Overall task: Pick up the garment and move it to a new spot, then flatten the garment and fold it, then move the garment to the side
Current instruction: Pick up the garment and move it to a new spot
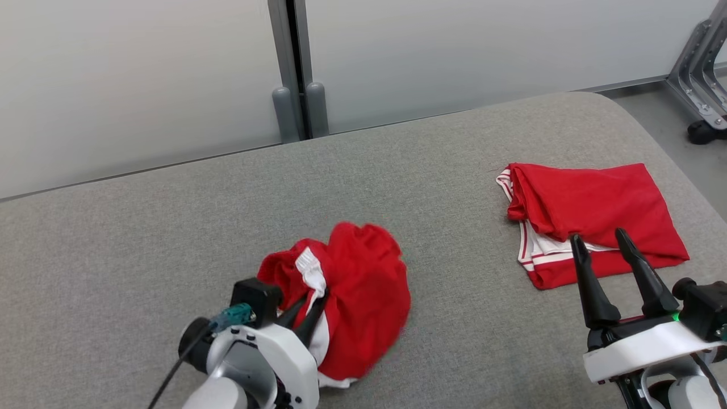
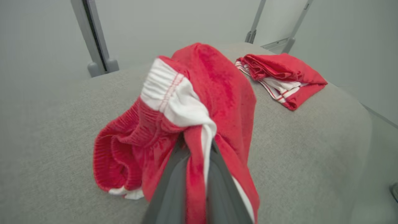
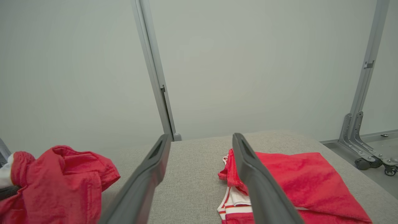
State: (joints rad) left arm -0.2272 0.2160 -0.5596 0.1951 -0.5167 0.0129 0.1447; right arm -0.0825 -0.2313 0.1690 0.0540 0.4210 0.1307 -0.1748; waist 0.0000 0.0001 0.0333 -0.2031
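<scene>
Fabric of the crumpled red garment (image 1: 363,284) is pinched between the closed fingers of the left hand (image 1: 309,312), and the bunch bulges just beyond its fingertips over the grey desk (image 1: 170,238). The right hand (image 1: 599,236) holds nothing, its fingers spread, tips at the near edge of a folded red garment (image 1: 596,199).
</scene>
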